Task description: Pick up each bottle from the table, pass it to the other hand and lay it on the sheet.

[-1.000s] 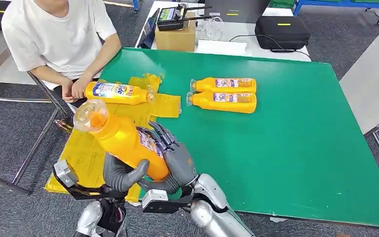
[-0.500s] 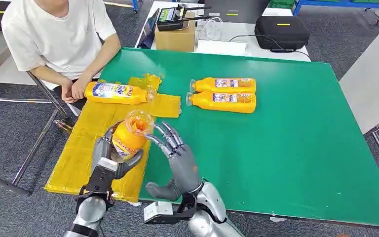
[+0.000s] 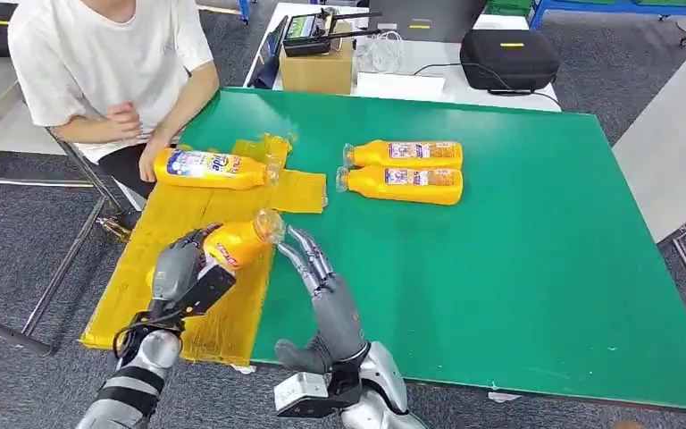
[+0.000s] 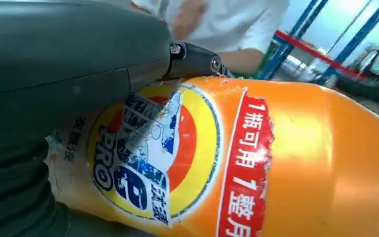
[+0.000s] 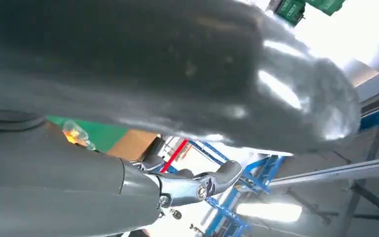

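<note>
Four orange plastic bottles with printed labels are in sight: one in the left robot hand (image 3: pixel 177 268), at (image 3: pixel 237 241); one on the yellow plastic sheet (image 3: pixel 156 259), at (image 3: pixel 210 168); and two side by side on the green desk (image 3: pixel 518 259), at (image 3: pixel 404 154) and (image 3: pixel 402 185). There is one sheet, one desk, and one seated person in a white shirt (image 3: pixel 107 63).

I see a glossy orange plastic bottle (image 3: pixel 237 242) with a scuffed, peeling paper label, held in my left hand (image 3: pixel 179 268) of matt grey plastic. The matt green tabletop (image 3: pixel 518 268) carries a crinkled, shiny yellow sheet (image 3: pixel 156 259).

Seated person (image 3: pixel 107 63), cardboard box (image 3: pixel 319 67), black case (image 3: pixel 509 58)
</note>
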